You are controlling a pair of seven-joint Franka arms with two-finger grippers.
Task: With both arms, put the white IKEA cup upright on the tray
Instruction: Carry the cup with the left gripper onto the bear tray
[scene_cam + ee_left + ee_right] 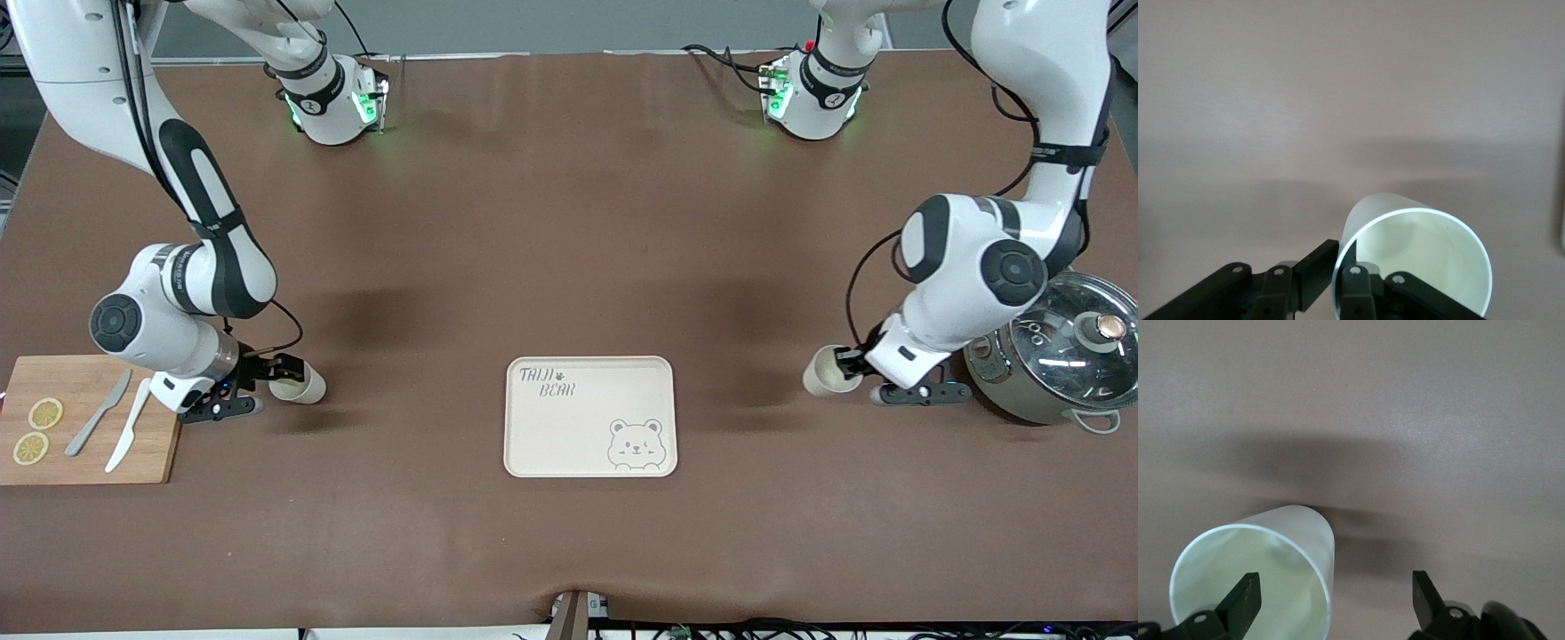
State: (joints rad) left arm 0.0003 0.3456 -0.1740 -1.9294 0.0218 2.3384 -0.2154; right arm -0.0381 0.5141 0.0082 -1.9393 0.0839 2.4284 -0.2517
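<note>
- Two white cups were in the scene, each upright, one held above the brown table cover and one standing on it, one at each arm's end of the table.
- The tray (590, 416) sat midway between the two cups, slightly nearer the front camera than either, with nothing on it.
- The left gripper (852, 363) was closed on the rim of the left-hand cup (825, 372). In the left wrist view one finger (1358, 283) sat inside the mouth and the other finger (1313, 268) pressed the outside wall, so the cup wall (1411, 247) was pinched between them.
- That cup's long axis was roughly upright, its closed base pointing toward the table and its open mouth toward the gripper.
- The right gripper (271, 369) stood fully open and held nothing. One finger (1245, 597) lay within the mouth of the right-hand cup (1261, 577); the other finger (1425, 593) stood well clear of the cup wall over bare table.
- The right-hand cup (300, 384) also was upright, base down on the table.
- Judgement: the left arm, already gripping, appeared the better placed to move first. Because the cup was held by the rim with its axis vertical, the coming move would call for no wrist rotation to bring the mouth uppermost before setting down.
- A wooden cutting board (84, 444) lay beside the right arm, and a lidded pot (1062, 360) beside the left arm.
</note>
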